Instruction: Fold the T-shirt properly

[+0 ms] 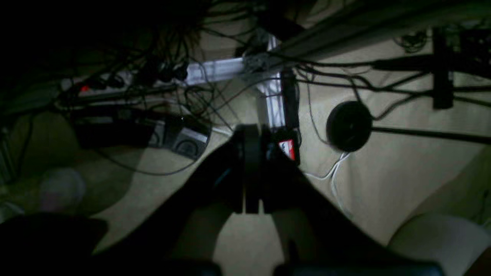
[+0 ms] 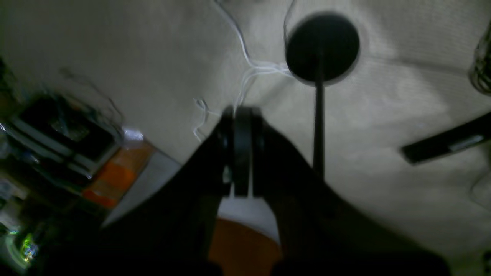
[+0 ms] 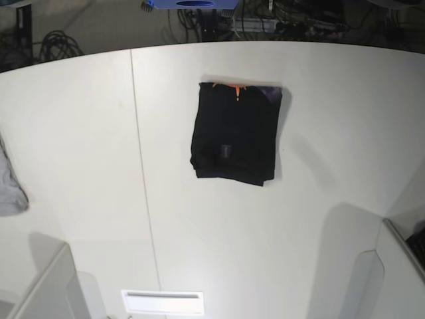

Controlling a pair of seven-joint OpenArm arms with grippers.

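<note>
Two grippers, both clamped empty: your left gripper (image 1: 251, 168) and right gripper (image 2: 242, 153) point at floor. T-shirt (image 3: 236, 136) lies folded mid-table (image 3: 86, 166), grey cloth (image 3: 9, 186) at the edge. No containers seen.

Robot lab: white table (image 3: 80, 133), cable tangle (image 3: 279, 16) behind.

The white table (image 3: 319, 199) carries the black T-shirt (image 3: 236, 136), folded into a compact rectangle near its far edge. A light grey cloth (image 3: 10, 189) lies at its left edge.
</note>
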